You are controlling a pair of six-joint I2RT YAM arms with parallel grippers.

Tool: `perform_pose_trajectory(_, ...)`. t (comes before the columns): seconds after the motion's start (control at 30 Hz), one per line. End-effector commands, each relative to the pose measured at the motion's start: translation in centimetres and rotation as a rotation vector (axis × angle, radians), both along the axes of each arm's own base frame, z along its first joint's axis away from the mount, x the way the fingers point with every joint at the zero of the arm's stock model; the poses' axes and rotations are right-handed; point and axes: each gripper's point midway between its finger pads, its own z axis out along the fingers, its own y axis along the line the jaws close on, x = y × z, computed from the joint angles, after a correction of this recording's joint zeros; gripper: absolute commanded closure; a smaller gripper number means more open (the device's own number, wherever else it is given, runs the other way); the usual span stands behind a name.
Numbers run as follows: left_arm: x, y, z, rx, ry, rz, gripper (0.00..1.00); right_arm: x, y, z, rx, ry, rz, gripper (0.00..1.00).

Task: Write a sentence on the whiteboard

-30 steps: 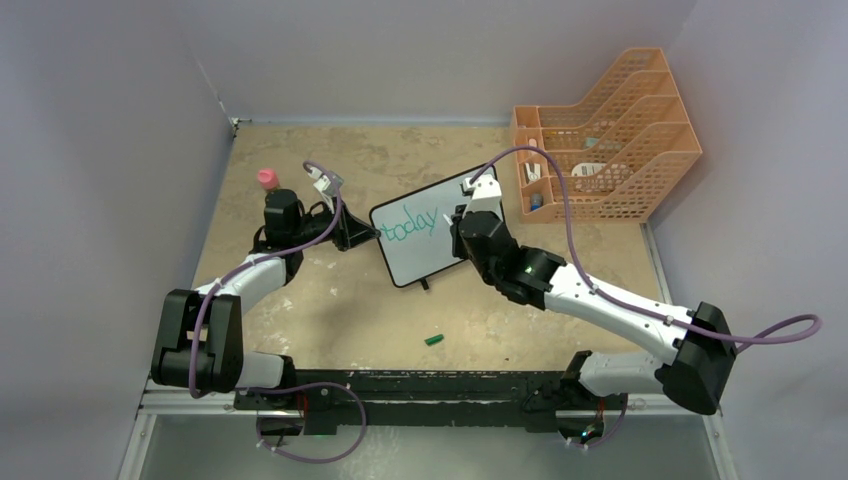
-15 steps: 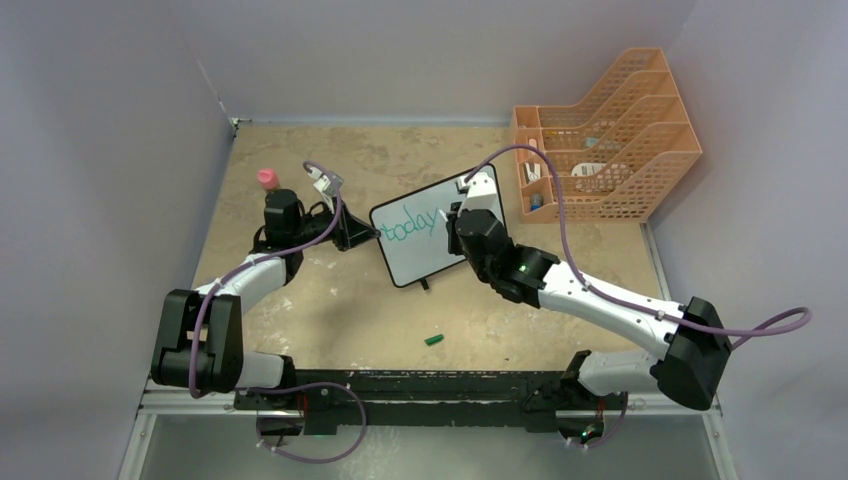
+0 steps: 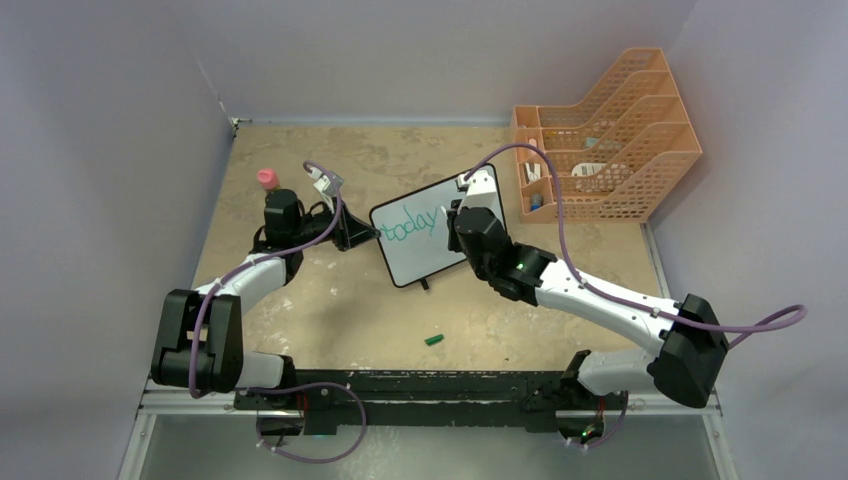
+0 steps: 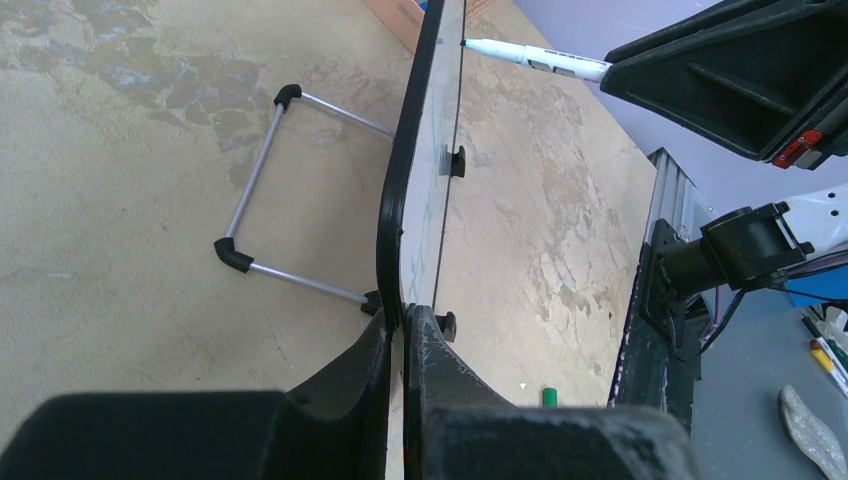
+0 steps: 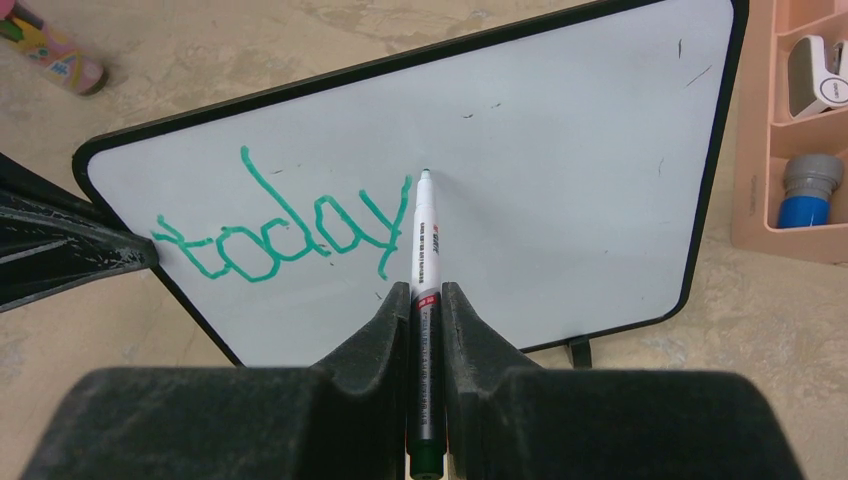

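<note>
Left gripper: I read it as clamped on the whiteboard edge, bracing it against pen pressure.
Right gripper: pinches marker, tip just right of written word.

Whiteboard: small, rectangular, white face, thin black frame, rounded corners. Sits at centre of the top view, turned so the long edge runs lower left to upper right. Standing on its lower long edge, propped up. In the right wrist view, "today" in green script on its left half. Right half bare save for a few small dark specks. One short black foot shows under the lower right corner.
</note>
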Motion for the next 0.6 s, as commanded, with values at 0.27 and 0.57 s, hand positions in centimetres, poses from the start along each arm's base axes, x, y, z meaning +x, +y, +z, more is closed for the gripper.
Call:
perform_pose_trajectory(0.27, 0.54, -0.26, 1.73, 0.011, -0.097, -0.021, 1.00, 1.30, 0.63, 2.92, 0.058, -0.073, -0.022, 1.00)
perform_pose_trajectory(0.57, 0.53, -0.29, 1.72, 0.012, -0.097, -0.022, 1.00, 1.57, 0.74, 2.62, 0.050, -0.072, -0.023, 1.00)
